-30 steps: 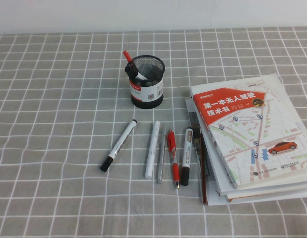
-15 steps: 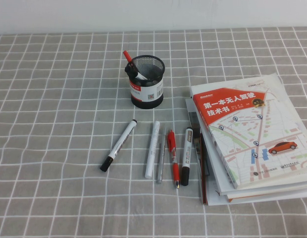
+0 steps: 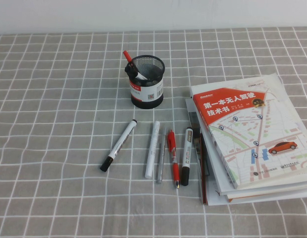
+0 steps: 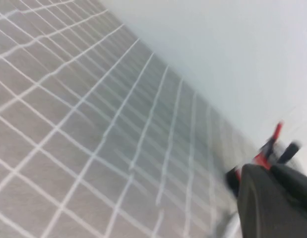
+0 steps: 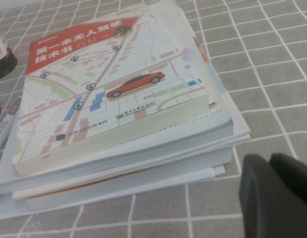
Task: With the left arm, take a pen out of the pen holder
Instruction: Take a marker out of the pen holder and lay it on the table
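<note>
We see the pen holder (image 3: 147, 82), a black mesh cup with a red and white label, standing upright on the checked tabletop (image 3: 54, 99), toward its far side. A red pen (image 3: 127, 55) leans out over its left rim, and at least one darker pen sits inside beside it.

Nearer to us, in front of the holder, five more pens lie loose in a rough row. They are a white marker with black ends (image 3: 118, 145), tilted and apart on the left, then a white pen (image 3: 152, 149), a thin grey pen (image 3: 160, 156), a second red pen (image 3: 173, 157) and a black-capped marker (image 3: 186, 156) close together. Just right of that last marker lies a stack of books (image 3: 247, 139), the top cover showing a street map and a red car.

The left tool (image 4: 270, 168) appears only in its own wrist view, low over the cloth, clenched with nothing in it. The holder and its red pen show blurred beyond its tip. The right tool (image 5: 269, 159) hangs over the cloth beside the near corner of the book stack, its fingers pressed together on nothing.
</note>
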Motion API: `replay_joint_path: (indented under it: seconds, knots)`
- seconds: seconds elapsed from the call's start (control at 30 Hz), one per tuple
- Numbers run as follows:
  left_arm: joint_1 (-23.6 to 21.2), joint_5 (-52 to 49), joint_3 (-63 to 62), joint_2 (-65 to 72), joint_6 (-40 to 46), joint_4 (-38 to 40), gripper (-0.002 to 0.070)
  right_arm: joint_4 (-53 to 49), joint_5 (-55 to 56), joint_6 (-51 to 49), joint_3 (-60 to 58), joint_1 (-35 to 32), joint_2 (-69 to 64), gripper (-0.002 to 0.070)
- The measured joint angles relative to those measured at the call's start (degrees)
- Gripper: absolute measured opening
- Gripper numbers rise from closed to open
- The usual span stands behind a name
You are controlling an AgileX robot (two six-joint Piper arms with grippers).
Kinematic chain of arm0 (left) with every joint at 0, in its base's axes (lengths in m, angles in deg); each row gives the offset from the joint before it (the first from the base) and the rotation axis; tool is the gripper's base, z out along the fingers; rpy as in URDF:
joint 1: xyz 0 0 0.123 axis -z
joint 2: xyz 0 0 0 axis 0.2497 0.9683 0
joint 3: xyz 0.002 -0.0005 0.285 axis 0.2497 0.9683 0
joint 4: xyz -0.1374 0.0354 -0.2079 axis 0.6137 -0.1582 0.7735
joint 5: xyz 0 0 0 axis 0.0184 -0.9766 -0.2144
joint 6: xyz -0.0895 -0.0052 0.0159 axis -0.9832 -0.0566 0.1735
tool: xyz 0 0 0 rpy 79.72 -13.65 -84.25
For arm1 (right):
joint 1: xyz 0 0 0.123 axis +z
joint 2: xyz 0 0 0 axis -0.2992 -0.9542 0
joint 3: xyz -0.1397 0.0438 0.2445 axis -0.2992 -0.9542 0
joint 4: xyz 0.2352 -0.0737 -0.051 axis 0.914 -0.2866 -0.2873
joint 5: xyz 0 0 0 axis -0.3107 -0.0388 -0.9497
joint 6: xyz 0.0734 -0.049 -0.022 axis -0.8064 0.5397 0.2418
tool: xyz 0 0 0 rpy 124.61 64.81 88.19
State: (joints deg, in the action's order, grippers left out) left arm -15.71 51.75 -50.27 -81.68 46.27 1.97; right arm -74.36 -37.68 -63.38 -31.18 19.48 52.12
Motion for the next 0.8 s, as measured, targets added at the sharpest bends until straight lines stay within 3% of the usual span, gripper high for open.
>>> replay_joint_path:
  seconds: [0.23,0.43,0.6,0.8]
  knots:
    - [0.0,4.9,0.0,0.0,-1.0,3.6,-0.0002,0.0,0.0,0.0,0.0,0.0,0.0,-0.0013]
    - [0.0,2.6,-0.3,0.0,0.4,3.7,-0.0002,0.0,0.0,0.0,0.0,0.0,0.0,-0.0013]
    - [0.0,-3.7,-10.2,2.5,13.2,3.7,-0.0002,0.0,0.0,0.0,0.0,0.0,0.0,-0.0013]
    - [0.0,-9.5,-22.9,15.6,23.4,4.1,0.0032,0.0,0.0,0.0,0.0,0.0,0.0,-0.0013]
